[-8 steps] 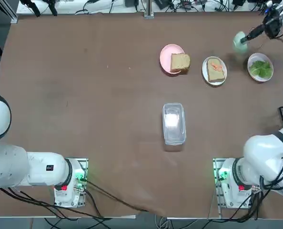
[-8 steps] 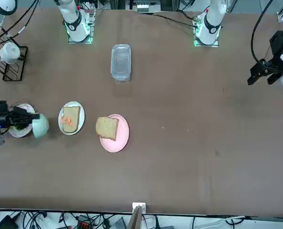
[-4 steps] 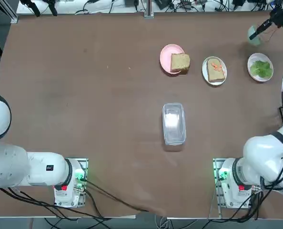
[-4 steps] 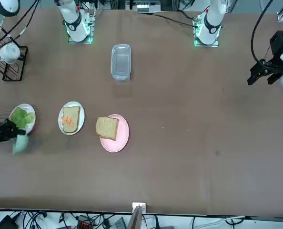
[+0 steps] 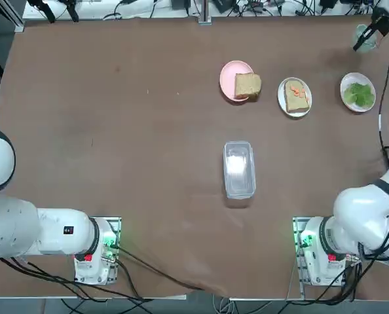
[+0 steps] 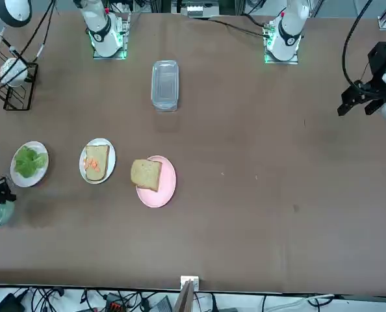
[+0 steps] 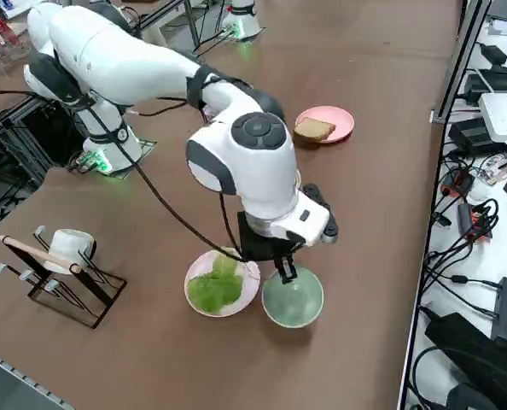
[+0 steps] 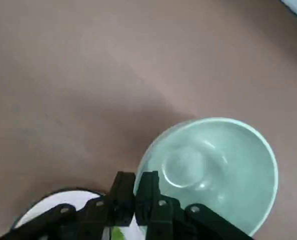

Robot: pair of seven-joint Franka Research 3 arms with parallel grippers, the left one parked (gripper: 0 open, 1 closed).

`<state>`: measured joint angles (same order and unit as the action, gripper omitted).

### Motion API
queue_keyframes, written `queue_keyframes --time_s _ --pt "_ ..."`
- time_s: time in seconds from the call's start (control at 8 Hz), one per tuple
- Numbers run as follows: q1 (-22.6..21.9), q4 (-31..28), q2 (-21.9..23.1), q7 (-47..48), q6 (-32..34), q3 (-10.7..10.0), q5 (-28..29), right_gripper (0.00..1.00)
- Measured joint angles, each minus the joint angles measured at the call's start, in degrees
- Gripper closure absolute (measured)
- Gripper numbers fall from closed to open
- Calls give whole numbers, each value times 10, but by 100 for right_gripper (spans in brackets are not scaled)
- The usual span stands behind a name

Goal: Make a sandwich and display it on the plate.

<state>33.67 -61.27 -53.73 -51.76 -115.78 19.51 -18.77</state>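
Note:
One bread slice [image 5: 247, 85] lies on the pink plate [image 5: 230, 77]. A second slice [image 5: 296, 95], with orange bits on it, lies on a small white plate [image 5: 283, 88]. Lettuce [image 5: 359, 95] fills another white plate [image 5: 371, 84] to its right. My right gripper [image 7: 281, 275] is at the table's far right corner, just beyond the lettuce plate [image 7: 194, 301]. It is shut on the rim of the pale green cup [image 7: 294, 299]. In the wrist view the two fingers [image 8: 149, 186] pinch the cup's [image 8: 213, 160] wall, and the cup is upright and empty. I cannot tell whether it touches the table.
A clear lidded container [image 5: 239, 169] lies mid-table. A wire rack [image 7: 61, 286] with a white cup stands at the table's right edge, near the arm's base. Cables and devices [image 7: 492, 120] crowd the shelf beyond the far edge.
My right gripper has carried the pale green cup away from beside the lettuce plate, out toward the far right corner. Plates, bread and container have not moved.

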Motion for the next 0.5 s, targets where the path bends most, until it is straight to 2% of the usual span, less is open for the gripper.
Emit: queue_keyframes --time_s 0.5 --pt "-3 -43 -21 22 -60 -1 -51 96"
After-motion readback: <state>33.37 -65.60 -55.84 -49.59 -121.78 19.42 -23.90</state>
